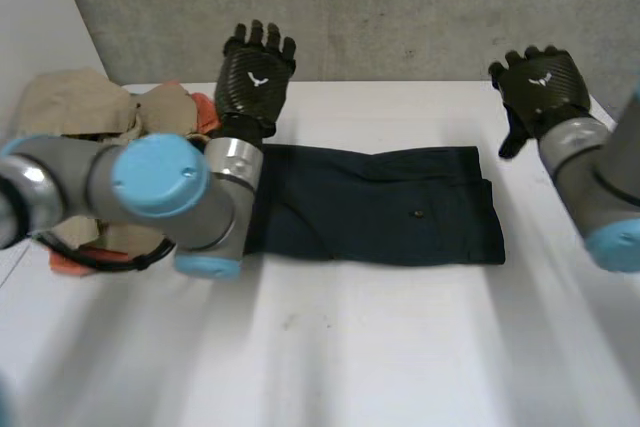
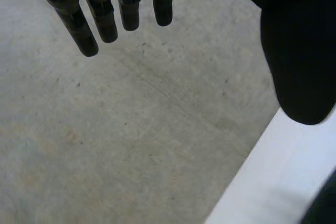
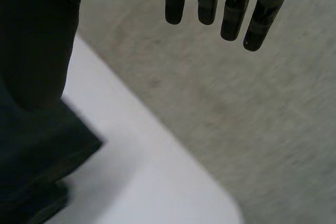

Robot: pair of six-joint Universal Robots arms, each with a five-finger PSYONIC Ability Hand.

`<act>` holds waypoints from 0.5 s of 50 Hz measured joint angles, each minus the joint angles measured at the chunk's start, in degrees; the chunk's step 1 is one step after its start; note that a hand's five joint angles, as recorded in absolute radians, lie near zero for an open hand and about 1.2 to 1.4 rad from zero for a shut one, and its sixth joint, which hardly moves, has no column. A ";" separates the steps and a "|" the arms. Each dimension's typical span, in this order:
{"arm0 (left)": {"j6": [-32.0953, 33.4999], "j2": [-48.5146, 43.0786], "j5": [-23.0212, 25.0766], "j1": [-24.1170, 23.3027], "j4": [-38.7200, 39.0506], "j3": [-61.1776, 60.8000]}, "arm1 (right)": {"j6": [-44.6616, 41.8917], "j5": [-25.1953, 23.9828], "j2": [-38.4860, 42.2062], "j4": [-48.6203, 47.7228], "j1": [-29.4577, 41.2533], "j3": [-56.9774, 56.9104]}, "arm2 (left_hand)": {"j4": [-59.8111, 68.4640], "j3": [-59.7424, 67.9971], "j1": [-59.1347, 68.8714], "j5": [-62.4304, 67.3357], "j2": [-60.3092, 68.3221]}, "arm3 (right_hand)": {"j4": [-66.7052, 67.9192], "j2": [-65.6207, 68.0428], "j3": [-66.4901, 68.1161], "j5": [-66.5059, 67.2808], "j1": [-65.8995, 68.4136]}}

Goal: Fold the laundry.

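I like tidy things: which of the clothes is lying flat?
The dark navy garment, spread flat; the beige and orange clothes are heaped in a pile.

A folded garment [image 1: 380,207] lies flat on the table [image 1: 350,347], about midway across it and nearer the far edge than the near one. To its left, along the table's left side, sits a pile of laundry [image 1: 80,107], with the left arm [image 1: 160,182] crossing in front of it. The left hand [image 1: 255,72] is over the far edge, behind the garment's left end, just right of the pile. The right hand [image 1: 540,87] is over the far right corner, behind and right of the garment's right end, apart from it. A wall [image 1: 400,7] stands behind the table
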 measured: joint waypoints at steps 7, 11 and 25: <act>-13.67 14.17 -0.12 -0.05 -6.71 -16.46 | 3.95 -6.22 -4.07 13.22 -3.05 7.87 | 0.00 0.00 0.00 0.00 0.00 | 0.00 0.00 0.00 0.00 0.00; -19.89 17.76 0.42 -0.12 -10.99 -22.13 | 4.43 -8.16 -3.87 13.96 -3.52 11.86 | -0.01 0.00 0.00 0.00 0.00 | 0.17 0.56 0.78 0.25 0.25; -26.50 18.35 1.15 -0.36 -14.22 -27.64 | 3.02 -8.27 6.28 0.28 -2.66 13.93 | 0.00 0.00 0.00 0.00 0.00 | 14.29 15.95 16.68 13.67 13.44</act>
